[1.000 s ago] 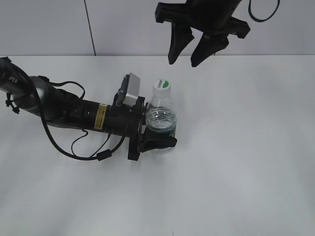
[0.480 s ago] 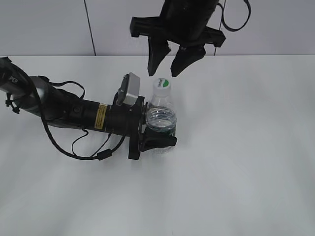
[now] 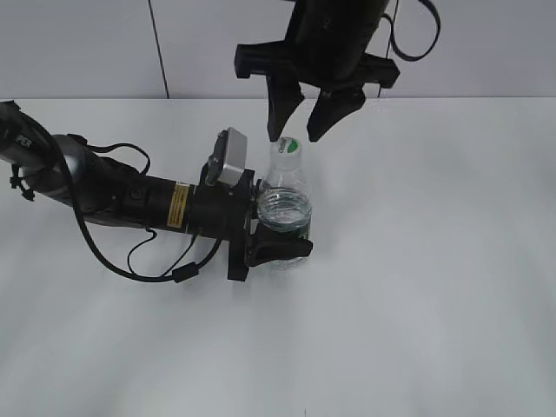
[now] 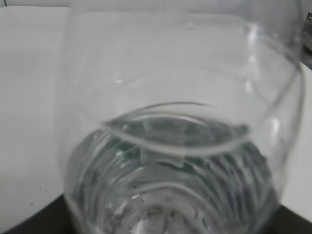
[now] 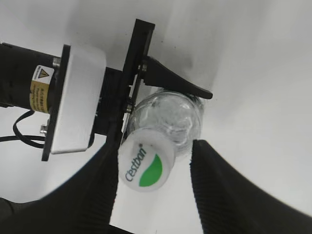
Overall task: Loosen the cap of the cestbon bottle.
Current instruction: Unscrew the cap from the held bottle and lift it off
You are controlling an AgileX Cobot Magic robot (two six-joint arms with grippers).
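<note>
On the white table (image 3: 417, 287), upright clear cestbon bottle (image 3: 284, 217) in left pincer (image 3: 280, 233), white green-marked cap (image 5: 144, 166) between spread right pincer (image 3: 300, 132) fingers.

The cestbon bottle (image 3: 284, 208) is clear glossy plastic, ribbed lower down, and the cap (image 5: 144, 164) is smooth white plastic. Both grippers' fingers (image 5: 217, 190) look matt black plastic; the worktop (image 3: 417, 287) is plain matt white.

White tabletop (image 3: 417, 304), pale grey wall (image 3: 78, 43) behind, dark vertical seam (image 3: 157, 48)
</note>
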